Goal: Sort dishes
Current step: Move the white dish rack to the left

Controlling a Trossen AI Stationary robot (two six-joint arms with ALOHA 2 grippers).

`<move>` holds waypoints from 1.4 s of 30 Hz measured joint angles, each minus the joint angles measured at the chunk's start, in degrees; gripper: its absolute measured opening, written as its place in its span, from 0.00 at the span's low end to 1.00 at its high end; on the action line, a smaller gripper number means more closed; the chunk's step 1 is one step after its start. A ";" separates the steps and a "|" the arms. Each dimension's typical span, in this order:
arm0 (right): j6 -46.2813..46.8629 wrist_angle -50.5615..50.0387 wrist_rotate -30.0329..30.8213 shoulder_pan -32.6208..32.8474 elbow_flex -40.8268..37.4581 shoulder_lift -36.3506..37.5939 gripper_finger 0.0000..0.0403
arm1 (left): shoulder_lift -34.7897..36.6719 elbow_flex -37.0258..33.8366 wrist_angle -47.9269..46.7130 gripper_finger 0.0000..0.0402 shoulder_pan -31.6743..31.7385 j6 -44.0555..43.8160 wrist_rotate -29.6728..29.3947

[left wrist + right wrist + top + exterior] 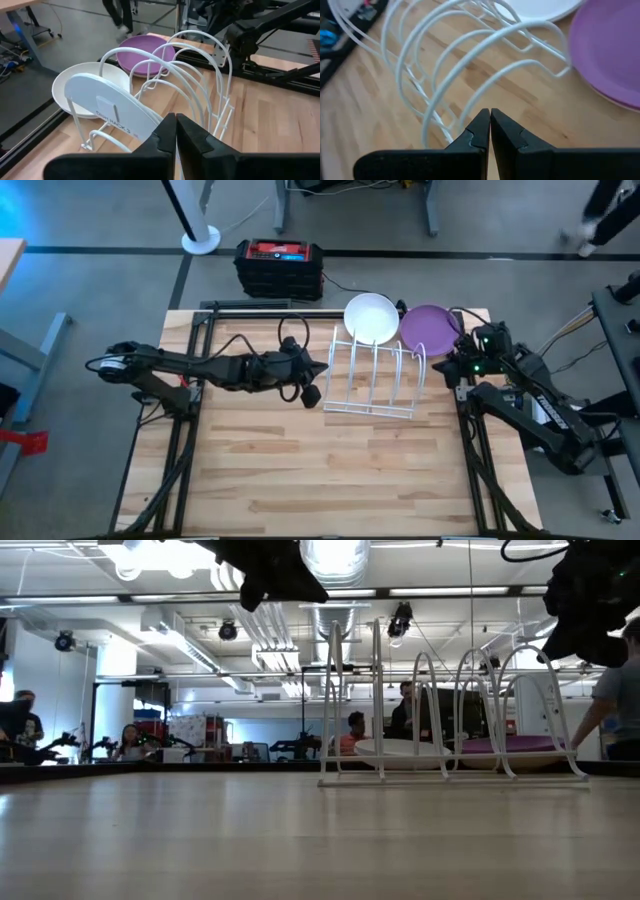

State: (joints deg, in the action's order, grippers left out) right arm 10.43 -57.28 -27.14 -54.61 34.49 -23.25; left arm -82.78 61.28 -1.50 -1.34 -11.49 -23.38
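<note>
High view: the white wire rack (pixel 375 377) stands empty on the wooden surface (pixel 320 470), between both grippers and the dishes. The white dish (pixel 371 317) and purple dish (pixel 430 329) lie flat just behind it. Left gripper (pixel 312 383) and right gripper (pixel 447 369) flank the rack, fingers closed, empty.

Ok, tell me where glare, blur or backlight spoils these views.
Low view: ceiling lamps flare, leaving both arms as dark silhouettes, and the wire rack stands backlit. Right wrist view: the purple plate and rack wires look soft. Left wrist view: the walking person's legs smear. High view: evenly lit, with a blue glow at the left edge.
</note>
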 joint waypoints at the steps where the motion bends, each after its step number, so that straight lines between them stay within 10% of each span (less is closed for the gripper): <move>1: 0.08 0.47 -0.34 0.00 -0.05 -0.09 0.02 | 0.00 0.00 -0.02 0.00 0.00 0.04 -0.01; 42: 11.73 20.57 6.46 13.37 -1.89 -12.60 0.02 | 0.44 12.98 -10.53 0.00 -3.21 11.67 -7.42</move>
State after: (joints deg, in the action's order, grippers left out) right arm 22.16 -36.71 -20.68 -41.24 32.60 -35.85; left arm -82.34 74.26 -12.03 -4.55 0.19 -30.79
